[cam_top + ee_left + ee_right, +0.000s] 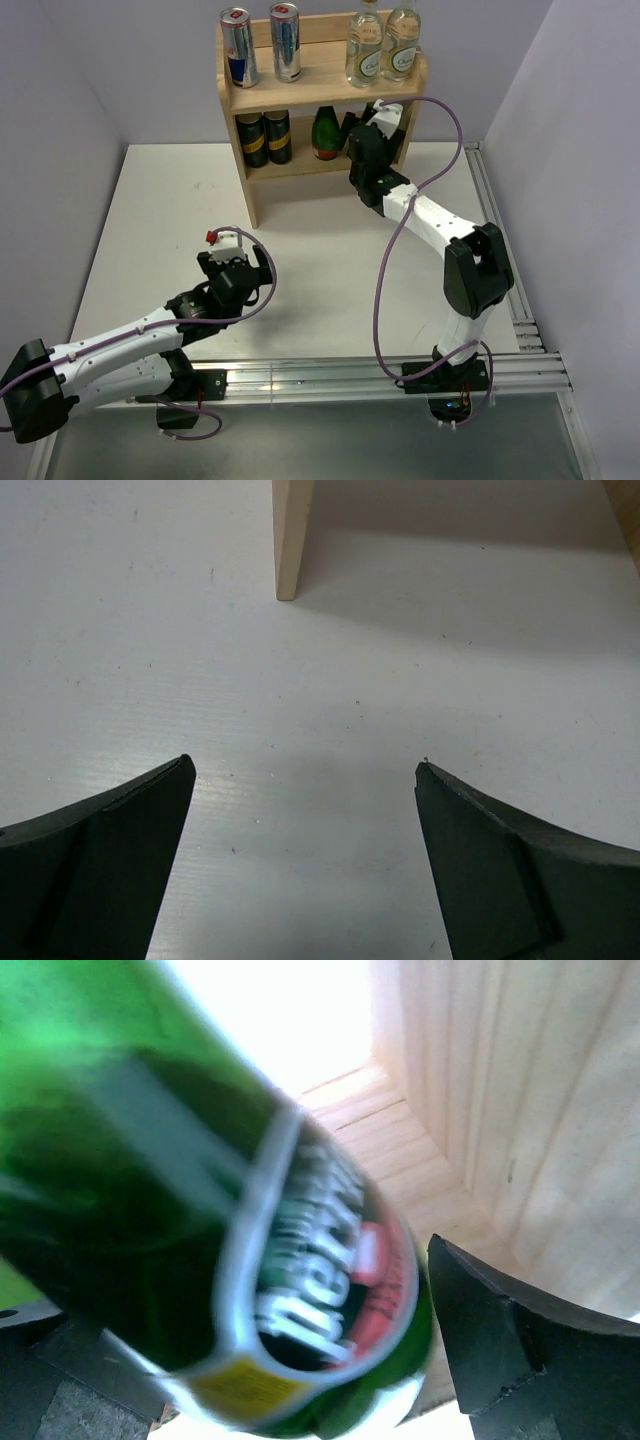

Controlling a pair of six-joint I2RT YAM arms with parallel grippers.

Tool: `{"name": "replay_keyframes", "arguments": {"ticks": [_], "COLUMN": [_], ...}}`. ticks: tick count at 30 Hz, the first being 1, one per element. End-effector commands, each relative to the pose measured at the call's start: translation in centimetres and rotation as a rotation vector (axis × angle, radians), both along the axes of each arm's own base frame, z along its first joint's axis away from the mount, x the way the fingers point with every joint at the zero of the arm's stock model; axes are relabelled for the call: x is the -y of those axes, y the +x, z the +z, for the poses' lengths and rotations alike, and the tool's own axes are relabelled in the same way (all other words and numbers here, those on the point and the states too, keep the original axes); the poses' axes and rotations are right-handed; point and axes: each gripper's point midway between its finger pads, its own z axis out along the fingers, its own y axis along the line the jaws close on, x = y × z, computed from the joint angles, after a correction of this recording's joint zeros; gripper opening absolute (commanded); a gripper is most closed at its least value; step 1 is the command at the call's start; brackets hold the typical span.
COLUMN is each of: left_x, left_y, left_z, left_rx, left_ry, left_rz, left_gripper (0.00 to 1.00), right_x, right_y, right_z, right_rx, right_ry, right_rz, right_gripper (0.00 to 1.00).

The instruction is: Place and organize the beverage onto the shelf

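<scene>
The wooden shelf [322, 92] stands at the back of the table. Two silver-and-blue cans [238, 47] and two clear glass bottles [366, 45] stand on its top tier. Two dark green bottles stand on the lower tier. My right gripper [360, 128] reaches into the lower tier at the right. In the right wrist view it [240, 1360] is open at the second green bottle [150, 1160], which looks tilted and blurred, close to the shelf's side panel [540, 1110]. My left gripper [238, 258] is open and empty over the bare table [305, 780].
Two dark cans with gold labels [264, 137] stand at the left of the lower tier. The shelf's left side panel [290, 540] is ahead of my left gripper. Walls close in the table on the left, back and right. A purple cable [385, 270] loops by the right arm.
</scene>
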Motion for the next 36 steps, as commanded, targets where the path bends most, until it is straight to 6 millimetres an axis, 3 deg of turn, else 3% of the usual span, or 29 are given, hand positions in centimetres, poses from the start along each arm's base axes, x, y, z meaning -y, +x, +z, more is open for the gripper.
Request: {"name": "replay_keyframes", "arguments": {"ticks": [1, 12, 24, 36], "left_x": [0.3, 0.2, 0.2, 0.0], "left_y": [0.2, 0.2, 0.2, 0.1], "left_z": [1.3, 1.1, 1.2, 1.4], "left_rx": [0.029, 0.025, 0.027, 0.030], "left_ry": [-0.032, -0.023, -0.027, -0.036], "left_rz": [0.000, 0.002, 0.007, 0.010], "left_gripper": [0.99, 0.99, 0.99, 0.99], "right_x": [-1.3, -0.5, 1.8, 0.6], "right_y": [1.0, 0.1, -3.1, -4.3], "right_z": [3.4, 2.7, 2.6, 2.7], "right_rx": [0.094, 0.080, 0.080, 0.037], "right_ry": [0.059, 0.051, 0.057, 0.030], "right_rz": [0.041, 0.029, -0.009, 0.112], "right_gripper": [1.00, 1.00, 1.00, 1.00]}}
